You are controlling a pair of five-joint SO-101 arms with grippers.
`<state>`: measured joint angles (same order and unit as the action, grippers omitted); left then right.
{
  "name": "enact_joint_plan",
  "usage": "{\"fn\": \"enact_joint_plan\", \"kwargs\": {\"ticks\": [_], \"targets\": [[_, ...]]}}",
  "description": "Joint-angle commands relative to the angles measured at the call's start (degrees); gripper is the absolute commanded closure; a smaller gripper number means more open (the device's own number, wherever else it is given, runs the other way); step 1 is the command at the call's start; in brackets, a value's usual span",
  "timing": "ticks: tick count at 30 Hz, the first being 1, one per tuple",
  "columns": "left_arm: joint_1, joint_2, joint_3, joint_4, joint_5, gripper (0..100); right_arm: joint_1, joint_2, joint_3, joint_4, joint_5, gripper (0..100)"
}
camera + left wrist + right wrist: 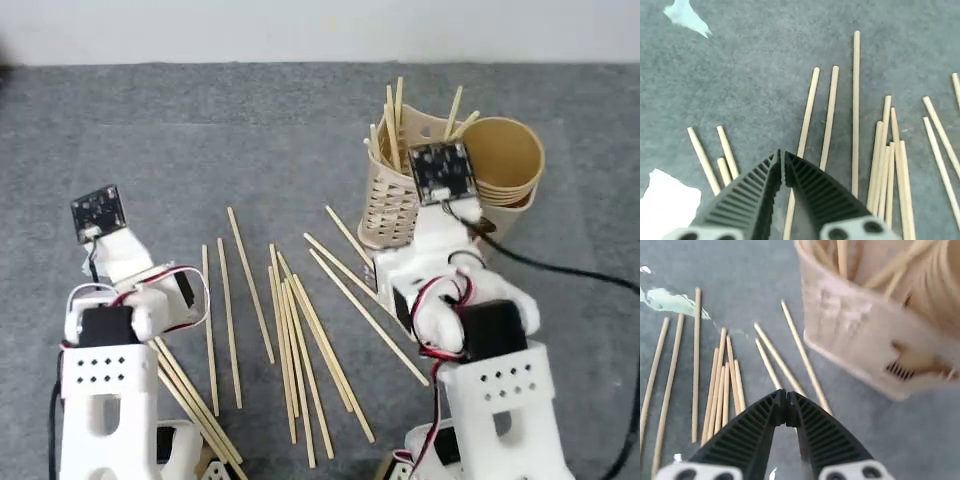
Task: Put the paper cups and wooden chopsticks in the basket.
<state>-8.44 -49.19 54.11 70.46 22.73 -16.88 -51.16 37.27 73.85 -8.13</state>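
Here's the basket (pixel 390 215) at the far side of the grey mat (pixel 200 130), and it's already busy: a bunch of standing chopsticks (pixel 391 125) pokes up out of it, and a nested stack of paper cups (pixel 505 155) sits mouth-up at its outer end. From the right wrist view the stack looks to be inside the wall.

Plenty is not in yet. The loose chopsticks (pixel 290 360) lie fanned flat across the mat out from the basket's foot. A couple of them run right up to its base, and the rest are spread farther off.

The right gripper (pixel 786 399) hangs just beside the basket, high over those nearest sticks. Its ribbed jaws are pressed together and nothing is pinched between them.

The left gripper (pixel 781 159) is well apart from the basket, above the outermost sticks of the fan. Its jaws are also closed tip to tip, and it's empty-handed. A few more sticks lie beyond it, farther still from the basket.
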Motion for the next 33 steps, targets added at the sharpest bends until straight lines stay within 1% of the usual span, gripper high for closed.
{"fn": "enact_joint_plan", "kwargs": {"ticks": [1, 5, 7, 9, 11, 14, 18, 24, 27, 33], "targets": [[0.4, -0.8, -2.8, 1.1, -4.8, 99, -0.9, -4.4, 5.8, -2.3, -6.2, 98.9], [0.4, -0.4, -2.4, 1.1, -7.4, 98, -1.0, -8.2, 15.6, -9.5, -6.5, 99.0], [0.5, 2.3, -2.9, 1.1, -7.6, 95, -0.7, -10.1, 20.3, -13.8, -6.5, 99.0], [0.5, 7.6, -4.4, 1.1, -7.6, 89, -0.7, -11.9, 24.5, -17.5, -6.5, 99.0], [0.5, 14.5, -7.3, 1.1, -7.6, 84, -0.7, -13.8, 28.2, -20.9, -6.6, 99.0], [0.5, 24.9, -13.0, 0.9, -7.6, 83, -0.7, -16.6, 31.7, -24.0, -6.6, 99.0], [0.9, 37.2, -20.6, 0.7, -7.7, 83, -0.7, -19.7, 34.7, -25.8, -6.5, 98.7], [5.7, 53.3, -29.2, 0.8, -7.6, 83, -0.7, -21.7, 35.9, -26.2, -6.3, 98.7], [7.0, 59.1, -32.6, 1.0, -7.4, 83, -0.7, -21.4, 35.9, -26.0, -6.3, 98.7], [6.9, 68.1, -36.0, 0.6, -7.4, 83, -0.7, -21.7, 35.9, -25.8, -6.3, 98.7]]}}
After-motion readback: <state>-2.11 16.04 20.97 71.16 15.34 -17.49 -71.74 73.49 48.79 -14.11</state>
